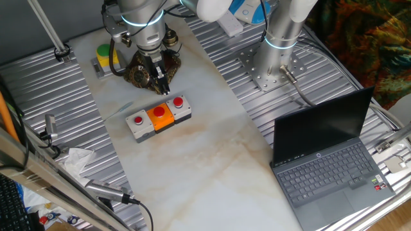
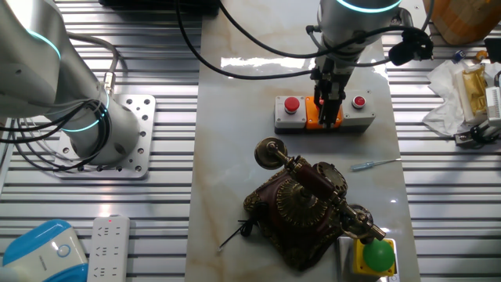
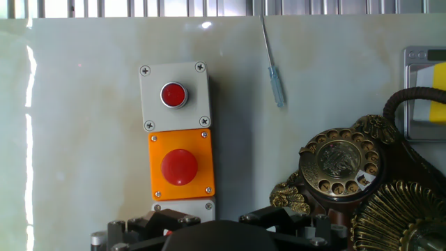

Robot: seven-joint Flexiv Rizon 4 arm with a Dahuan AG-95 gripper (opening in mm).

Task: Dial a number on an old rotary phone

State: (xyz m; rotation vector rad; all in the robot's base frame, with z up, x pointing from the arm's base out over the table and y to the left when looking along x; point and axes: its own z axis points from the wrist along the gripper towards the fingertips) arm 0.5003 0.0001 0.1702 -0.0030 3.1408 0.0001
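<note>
The small ornate dark-brown rotary phone with brass-gold trim [image 2: 307, 205] sits on the pale marbled counter [image 2: 235, 141], its round dial [image 3: 340, 166] at four o'clock in the hand view. At twelve o'clock from it in the other fixed view lies the grey box with red and orange buttons [image 2: 323, 113]. The black two-finger pincer [image 2: 329, 107] hangs over that box; its jaws are open. A thin blue-handled screwdriver [image 3: 274, 74] lies nearby. A dark laptop [image 1: 327, 160] rests on ribbed metal.
</note>
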